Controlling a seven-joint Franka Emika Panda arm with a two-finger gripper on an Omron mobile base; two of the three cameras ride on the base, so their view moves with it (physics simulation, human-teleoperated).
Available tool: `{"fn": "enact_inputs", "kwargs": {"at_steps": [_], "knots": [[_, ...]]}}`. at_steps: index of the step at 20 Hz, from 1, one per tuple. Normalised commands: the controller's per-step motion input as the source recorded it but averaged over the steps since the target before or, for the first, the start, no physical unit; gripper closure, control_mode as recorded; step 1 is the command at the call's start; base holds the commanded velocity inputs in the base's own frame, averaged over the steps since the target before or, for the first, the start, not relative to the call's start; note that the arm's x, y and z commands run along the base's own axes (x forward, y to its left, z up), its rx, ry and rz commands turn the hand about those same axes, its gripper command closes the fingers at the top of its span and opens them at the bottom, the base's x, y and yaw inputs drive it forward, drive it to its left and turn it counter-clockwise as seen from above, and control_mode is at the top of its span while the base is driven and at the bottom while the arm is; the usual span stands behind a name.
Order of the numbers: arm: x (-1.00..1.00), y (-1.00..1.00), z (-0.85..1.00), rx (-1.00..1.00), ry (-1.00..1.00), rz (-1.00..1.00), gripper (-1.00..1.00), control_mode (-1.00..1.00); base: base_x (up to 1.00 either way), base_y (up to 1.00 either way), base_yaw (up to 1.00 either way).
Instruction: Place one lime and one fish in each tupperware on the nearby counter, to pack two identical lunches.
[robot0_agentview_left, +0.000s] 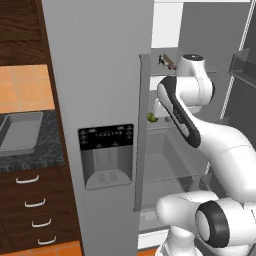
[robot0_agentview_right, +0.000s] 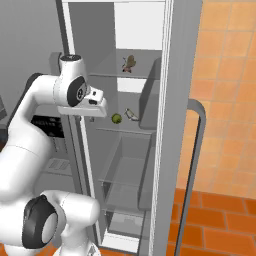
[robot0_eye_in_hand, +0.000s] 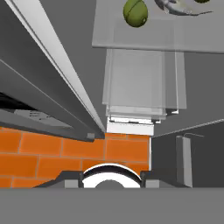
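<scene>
A lime (robot0_agentview_right: 116, 118) lies on a middle shelf of the open fridge, with a slim fish (robot0_agentview_right: 132, 114) just to its right. Another fish (robot0_agentview_right: 129, 63) rests on the shelf above. My gripper (robot0_agentview_right: 92, 117) hangs just left of the lime, in front of the shelf edge, pointing downward; its jaws are open and hold nothing. In the hand view the lime (robot0_eye_in_hand: 135, 12) and the fish (robot0_eye_in_hand: 175, 6) sit at the top edge. From the left base view the lime (robot0_agentview_left: 151, 117) peeks past the door edge. A grey tupperware (robot0_agentview_left: 20, 131) stands on the dark counter (robot0_agentview_left: 47, 145) at far left.
The fridge's left door (robot0_agentview_left: 107, 155) with its dispenser panel stands between the arm and the counter. The right door (robot0_agentview_right: 180, 125) with a long handle hangs open. Clear drawers (robot0_agentview_right: 125, 170) fill the fridge below the shelf. Wooden drawers (robot0_agentview_left: 32, 202) sit under the counter.
</scene>
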Motion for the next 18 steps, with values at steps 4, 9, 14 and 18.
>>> {"fn": "enact_inputs", "kwargs": {"at_steps": [4,9,14,18], "knots": [[-0.02,-0.03,0.02,0.0,-0.16,0.0,-1.0,-1.0,0.0,0.0,0.0],[-0.06,-0.12,0.4,0.0,-0.41,0.0,-1.0,-1.0,0.0,0.0,0.0],[0.06,-0.17,0.6,0.0,-0.4,0.0,-1.0,-1.0,0.0,0.0,0.0],[0.1,-0.29,0.55,-0.02,-0.2,0.0,-1.0,-1.0,0.0,0.0,0.0]]}}
